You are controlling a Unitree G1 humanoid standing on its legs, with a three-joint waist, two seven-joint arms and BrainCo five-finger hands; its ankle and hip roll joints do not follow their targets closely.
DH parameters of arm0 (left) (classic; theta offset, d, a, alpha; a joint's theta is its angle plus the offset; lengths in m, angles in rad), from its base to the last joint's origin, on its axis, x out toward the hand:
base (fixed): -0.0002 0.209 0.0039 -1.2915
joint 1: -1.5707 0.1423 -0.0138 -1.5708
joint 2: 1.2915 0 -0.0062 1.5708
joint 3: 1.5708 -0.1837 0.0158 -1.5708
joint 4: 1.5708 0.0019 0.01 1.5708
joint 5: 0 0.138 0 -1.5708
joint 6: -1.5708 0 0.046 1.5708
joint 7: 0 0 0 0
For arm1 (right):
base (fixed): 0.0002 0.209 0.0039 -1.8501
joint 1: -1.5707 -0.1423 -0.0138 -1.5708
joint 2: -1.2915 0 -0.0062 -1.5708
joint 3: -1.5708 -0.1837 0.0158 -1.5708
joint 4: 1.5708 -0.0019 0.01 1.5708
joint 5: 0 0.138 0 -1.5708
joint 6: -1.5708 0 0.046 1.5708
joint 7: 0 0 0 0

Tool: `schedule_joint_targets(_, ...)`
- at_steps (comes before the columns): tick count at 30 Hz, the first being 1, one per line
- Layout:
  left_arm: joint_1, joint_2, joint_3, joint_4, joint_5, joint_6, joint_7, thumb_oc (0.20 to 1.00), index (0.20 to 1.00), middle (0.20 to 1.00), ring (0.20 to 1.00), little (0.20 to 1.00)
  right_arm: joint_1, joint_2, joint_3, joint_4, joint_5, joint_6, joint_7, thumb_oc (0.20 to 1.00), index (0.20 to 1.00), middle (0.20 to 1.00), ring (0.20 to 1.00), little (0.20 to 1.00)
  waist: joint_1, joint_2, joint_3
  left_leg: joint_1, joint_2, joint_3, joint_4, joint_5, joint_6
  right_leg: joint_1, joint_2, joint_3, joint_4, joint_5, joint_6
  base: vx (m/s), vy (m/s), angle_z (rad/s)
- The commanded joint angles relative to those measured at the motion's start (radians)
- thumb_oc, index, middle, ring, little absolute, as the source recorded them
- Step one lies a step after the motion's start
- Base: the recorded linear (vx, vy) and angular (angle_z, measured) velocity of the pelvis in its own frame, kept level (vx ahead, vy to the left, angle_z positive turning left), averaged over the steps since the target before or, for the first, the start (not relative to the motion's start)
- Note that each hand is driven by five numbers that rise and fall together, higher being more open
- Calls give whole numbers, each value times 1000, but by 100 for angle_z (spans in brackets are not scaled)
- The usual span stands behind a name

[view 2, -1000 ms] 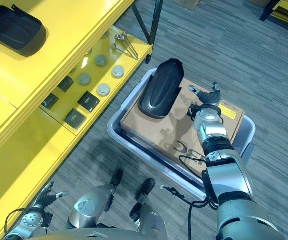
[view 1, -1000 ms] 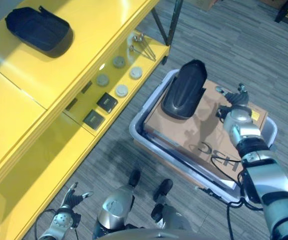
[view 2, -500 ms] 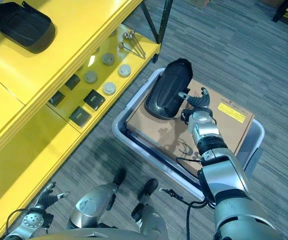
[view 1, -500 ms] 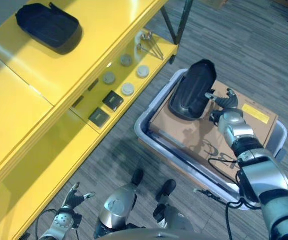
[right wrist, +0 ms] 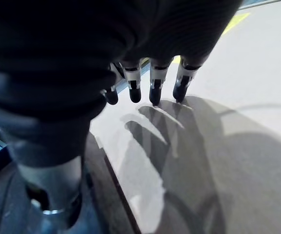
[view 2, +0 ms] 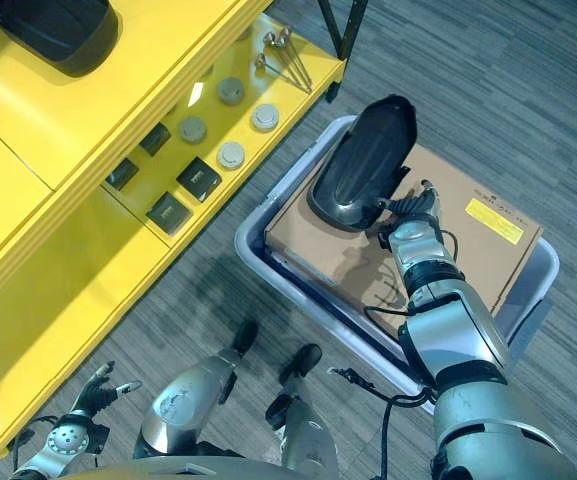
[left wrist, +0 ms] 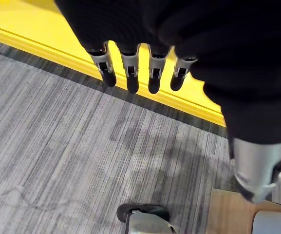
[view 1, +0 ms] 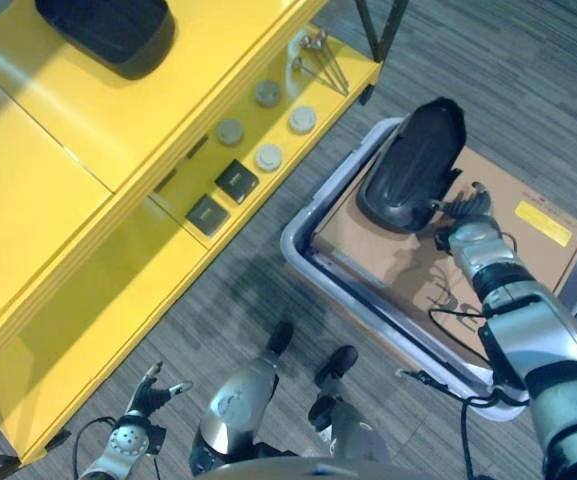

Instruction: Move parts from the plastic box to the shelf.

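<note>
Silver right hand (view 2: 415, 228) fingers (right wrist: 154, 84) straight beside black part (view 2: 366, 165)

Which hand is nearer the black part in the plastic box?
Right. The right hand is at the edge of the black part on the cardboard box; the left hand hangs low by the yellow shelf.

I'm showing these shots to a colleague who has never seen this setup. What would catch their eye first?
Probably the bright yellow shelf along the robot's left, with a black part on its top board. Next, the long black part lying on a brown cardboard box inside the grey plastic box on the floor. The open right hand is at that part's near end.
</note>
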Motion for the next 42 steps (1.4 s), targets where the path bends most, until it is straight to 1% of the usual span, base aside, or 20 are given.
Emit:
schedule_joint_targets(1, 12, 42, -45, 21, -20, -36, 0, 1000, 1000, 1000, 1000, 1000, -31, -66, 90, -28, -92, 22, -28, 1000, 1000, 1000, 1000, 1000, 17, -7, -35, -73, 42, -16, -38, -4, -45, 5, -108, 43, 116, -133, 134, -18, -2, 6)
schedule_joint_targets(2, 11, 43, -45, 20, -21, -36, 2, 1000, 1000, 1000, 1000, 1000, -30, -64, 103, -33, -104, 33, -30, 1000, 1000, 1000, 1000, 1000, 17, -8, -33, -75, 42, -16, -37, -3, -46, 3, -108, 44, 117, -133, 135, -12, 0, 4)
schedule_joint_targets(3, 10, 43, -45, 19, -22, -36, 2, 1000, 1000, 1000, 1000, 1000, -30, -63, 108, -33, -107, 37, -30, 956, 956, 956, 956, 956, 17, -9, -33, -76, 42, -16, -36, -3, -46, 2, -108, 44, 117, -133, 135, -14, 3, 3)
schedule_joint_targets(4, 8, 43, -46, 19, -23, -38, 4, 1000, 1000, 1000, 1000, 1000, -28, -58, 123, -29, -108, 46, -34, 696, 696, 696, 696, 696, 18, -10, -30, -79, 42, -16, -34, -4, -45, -1, -108, 46, 119, -132, 135, 0, 0, 0)
schedule_joint_targets(5, 3, 45, -46, 21, -26, -39, 1, 1000, 1000, 1000, 1000, 1000, -26, -55, 132, -19, -114, 42, -36, 520, 520, 520, 520, 520, 19, -12, -30, -81, 42, -16, -33, -5, -44, -3, -109, 46, 119, -132, 136, 0, 0, 0)
schedule_joint_targets(6, 0, 45, -46, 22, -27, -41, 0, 1000, 1000, 1000, 1000, 1000, -27, -54, 135, -15, -117, 41, -38, 297, 297, 297, 297, 297, 20, -12, -29, -82, 42, -16, -33, -5, -44, -4, -109, 46, 119, -132, 136, 0, 0, 0)
schedule_joint_targets(7, -6, 48, -48, 22, -31, -43, -1, 1000, 1000, 1000, 1000, 1000, -27, -52, 141, -10, -117, 38, -39, 200, 200, 200, 200, 200, 21, -13, -25, -86, 42, -16, -32, -5, -44, -7, -108, 46, 120, -131, 136, 0, 0, 0)
schedule_joint_targets(9, -8, 49, -49, 21, -34, -44, 2, 1000, 1000, 1000, 1000, 1000, -27, -50, 147, -8, -113, 35, -43, 200, 200, 200, 200, 200, 23, -15, -24, -75, 47, -16, -36, -23, -47, 0, -102, 55, 121, -147, 142, 44, -44, 0)
schedule_joint_targets(15, -10, 58, -44, 14, -28, -41, 3, 1000, 1000, 1000, 1000, 1000, -26, -55, 133, -16, -64, 21, -56, 200, 200, 200, 200, 200, 24, -23, -22, -77, 45, -19, -37, -24, -46, -2, -98, 56, 119, -145, 143, -3, -12, 0)
schedule_joint_targets(16, -11, 60, -42, 12, -28, -41, 4, 1000, 1000, 1000, 1000, 1000, -22, -59, 126, -23, -58, 18, -53, 200, 200, 200, 200, 200, 19, -24, -21, -90, 41, -18, -33, -6, -42, -11, -102, 48, 118, -129, 137, -61, 13, 2)
schedule_joint_targets(21, -4, 59, -36, 9, -28, -50, 9, 1000, 1000, 1000, 1000, 1000, -2, -59, 105, -46, -25, -4, -58, 200, 200, 200, 200, 200, 13, -28, -27, -79, 45, -9, -30, -13, -43, -1, -102, 50, 116, -132, 136, -11, -4, 0)
schedule_joint_targets(24, 4, 56, -26, 6, -49, -59, -2, 1000, 1000, 1000, 1000, 1000, 18, -57, 86, -68, 4, -29, -70, 200, 200, 200, 200, 200, 9, -30, -35, -66, 49, -5, -32, -16, -43, 11, -100, 50, 113, -133, 134, 10, -21, -1)
schedule_joint_targets(26, 17, 52, -2, -16, -83, -81, -23, 1000, 1000, 1000, 1000, 1000, 56, -58, 43, -122, 63, -83, -92, 200, 200, 200, 200, 200, 2, -35, -53, -36, 55, 2, -43, -19, -46, 39, -96, 51, 104, -137, 132, 38, -64, -4)
schedule_joint_targets(29, 21, 51, 15, -35, -106, -96, -38, 1000, 1000, 1000, 1000, 1000, 81, -58, 13, -168, 92, -104, -105, 200, 200, 200, 200, 200, -5, -39, -64, -19, 59, 6, -48, -22, -48, 53, -95, 52, 102, -139, 132, 41, -57, -2)
schedule_joint_targets(30, 34, 54, 49, -92, -150, -105, -75, 1000, 1000, 1000, 1000, 1000, 132, -57, -43, -262, 111, -116, -125, 200, 200, 200, 200, 200, -16, -43, -82, 7, 64, 12, -56, -24, -50, 74, -93, 53, 99, -143, 132, 59, -75, 0)
schedule_joint_targets(33, 61, 70, 97, -258, -170, -66, -112, 1000, 1000, 1000, 1000, 1000, 240, -58, -133, -439, 130, -100, -148, 200, 200, 200, 200, 200, -33, -49, -114, 52, 74, 23, -76, -26, -51, 109, -84, 60, 90, -147, 129, 89, -98, -12)
schedule_joint_targets(34, 66, 97, 120, -413, -194, -5, -131, 1000, 1000, 1000, 1000, 1000, 319, -49, -198, -552, 132, -87, -163, 200, 200, 200, 200, 200, -47, -51, -141, 85, 82, 30, -92, -26, -52, 136, -77, 66, 82, -149, 126, 92, -113, -24)
schedule_joint_targets(35, 67, 98, 120, -415, -194, -4, -131, 1000, 1000, 1000, 1000, 1000, 321, -49, -200, -553, 132, -86, -163, 200, 200, 200, 200, 200, -48, -52, -144, 82, 81, 29, -92, -24, -52, 134, -78, 65, 81, -147, 127, 89, -114, -13)
schedule_joint_targets(39, 54, 125, 139, -618, -226, 79, -182, 1000, 1000, 1000, 1000, 1000, 432, -21, -273, -677, 124, -91, -202, 200, 200, 200, 200, 200, -69, -54, -196, 137, 95, 40, -113, -25, -53, 183, -66, 75, 63, -147, 122, 54, -104, -11)
schedule_joint_targets(42, 39, 117, 127, -675, -216, 99, -215, 1000, 1000, 1000, 1000, 1000, 465, -10, -304, -722, 116, -97, -210, 200, 200, 200, 200, 200, -84, -55, -220, 161, 101, 49, -124, -23, -54, 203, -61, 80, 54, -147, 119, 26, -80, -16)
